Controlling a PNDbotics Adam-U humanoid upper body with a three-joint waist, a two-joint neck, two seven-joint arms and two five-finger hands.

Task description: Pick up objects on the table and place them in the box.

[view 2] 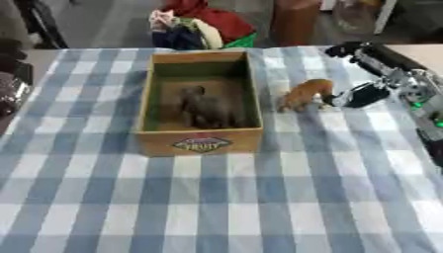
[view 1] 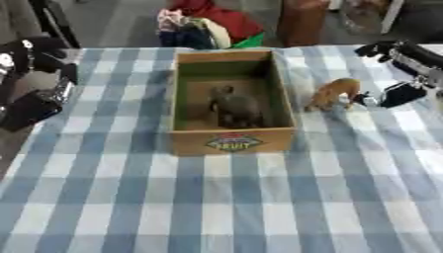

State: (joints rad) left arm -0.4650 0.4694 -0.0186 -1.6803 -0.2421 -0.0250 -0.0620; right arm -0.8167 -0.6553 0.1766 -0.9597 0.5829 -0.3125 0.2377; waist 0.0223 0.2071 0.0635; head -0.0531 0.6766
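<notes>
The orange-brown animal figure is standing on the checked tablecloth just right of the cardboard box, touched at its rear by the right hand. Those fingers are open. It could easily get tipped over or shoved against the box wall if nudged. A dark grey figure is already in the box.

The tablecloth is blue-and-white checked. The box is tan cardboard; at its three o'clock stands an orange-brown toy animal.
</notes>
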